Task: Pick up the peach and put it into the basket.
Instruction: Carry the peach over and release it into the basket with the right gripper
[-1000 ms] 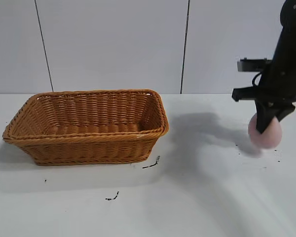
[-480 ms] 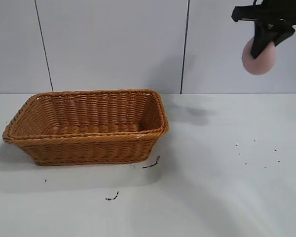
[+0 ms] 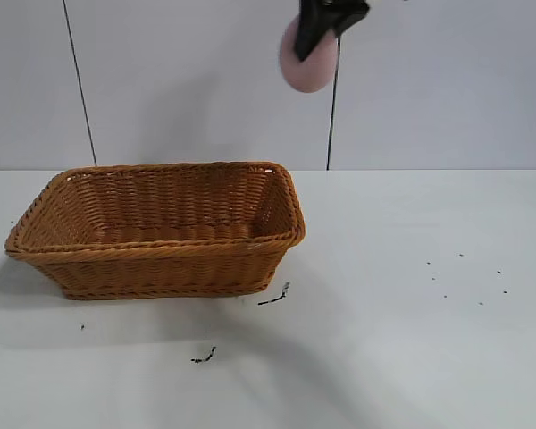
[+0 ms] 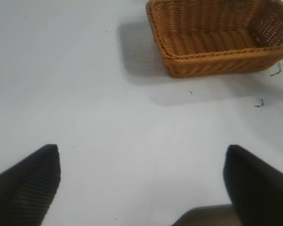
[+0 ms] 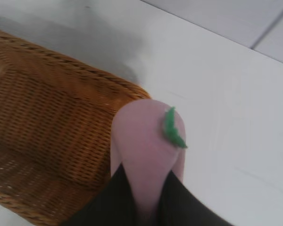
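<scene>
Dusty-pink and matte, the peach [image 3: 307, 63] hangs high in the air, clamped in the right pincer [image 3: 326, 22] near the top of the exterior view, above the basket's right end. Half a second ago it was held far to the right, over bare counter; a second ago it was low, just above the counter on that side. It has since travelled leftward to reach the basket [image 3: 157, 228], which has not shifted. In the right wrist view the dark fingers [image 5: 114, 197] grip the peach [image 5: 144, 146] from both sides, a small green leaf [image 5: 172, 128] shows on its skin, and the wicker rim [image 5: 61, 70] lies below. The left pincer [image 4: 141, 181] hovers over the white counter [image 3: 411, 340], its fingers [image 4: 26, 181] spread wide apart, well away from the basket [image 4: 217, 37].
</scene>
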`<state>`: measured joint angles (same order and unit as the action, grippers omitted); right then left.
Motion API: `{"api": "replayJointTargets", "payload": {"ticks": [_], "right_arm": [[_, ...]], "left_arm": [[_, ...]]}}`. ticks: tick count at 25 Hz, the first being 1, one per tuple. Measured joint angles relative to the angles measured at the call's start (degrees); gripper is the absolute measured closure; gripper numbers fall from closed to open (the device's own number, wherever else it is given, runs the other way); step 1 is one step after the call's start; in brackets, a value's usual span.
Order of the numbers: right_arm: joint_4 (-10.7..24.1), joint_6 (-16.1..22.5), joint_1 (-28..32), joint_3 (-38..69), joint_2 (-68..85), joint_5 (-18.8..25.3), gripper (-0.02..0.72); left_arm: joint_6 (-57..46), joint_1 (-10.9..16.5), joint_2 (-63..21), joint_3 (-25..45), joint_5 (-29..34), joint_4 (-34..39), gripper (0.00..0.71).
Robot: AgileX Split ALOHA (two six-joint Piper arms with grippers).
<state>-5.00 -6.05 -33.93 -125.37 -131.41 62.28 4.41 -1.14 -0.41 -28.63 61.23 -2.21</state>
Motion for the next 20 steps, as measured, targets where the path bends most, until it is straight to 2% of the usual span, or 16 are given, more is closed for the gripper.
{"api": "replayJointTargets", "payload": {"ticks": [6, 8, 10, 12, 15, 16, 18, 20], "right_arm": [[0.7, 0.0, -0.9, 0.0, -8.6, -5.7, 0.678], [0.9, 0.0, -0.9, 0.0, -9.9, -6.1, 0.672], [0.9, 0.0, -0.9, 0.0, -10.5, -6.1, 0.631], [0.9, 0.0, -0.9, 0.0, -10.5, -6.2, 0.528], [1.0, 0.0, -0.9, -0.3, -10.1, -6.2, 0.198], [1.1, 0.0, -0.9, -0.7, -10.0, -6.2, 0.131], [1.1, 0.0, -0.9, -2.2, -9.5, -5.3, 0.052], [1.3, 0.0, -0.9, -4.5, -8.8, -3.4, 0.026]], "left_arm": [[0.0, 0.0, 0.0, 0.0, 0.0, 0.0, 0.018], [0.0, 0.0, 0.0, 0.0, 0.0, 0.0, 0.018], [0.0, 0.0, 0.0, 0.0, 0.0, 0.0, 0.018], [0.0, 0.0, 0.0, 0.0, 0.0, 0.0, 0.018], [0.0, 0.0, 0.0, 0.0, 0.0, 0.0, 0.018], [0.0, 0.0, 0.0, 0.0, 0.0, 0.0, 0.018], [0.0, 0.0, 0.0, 0.0, 0.0, 0.0, 0.018], [0.0, 0.0, 0.0, 0.0, 0.0, 0.0, 0.018]]}}
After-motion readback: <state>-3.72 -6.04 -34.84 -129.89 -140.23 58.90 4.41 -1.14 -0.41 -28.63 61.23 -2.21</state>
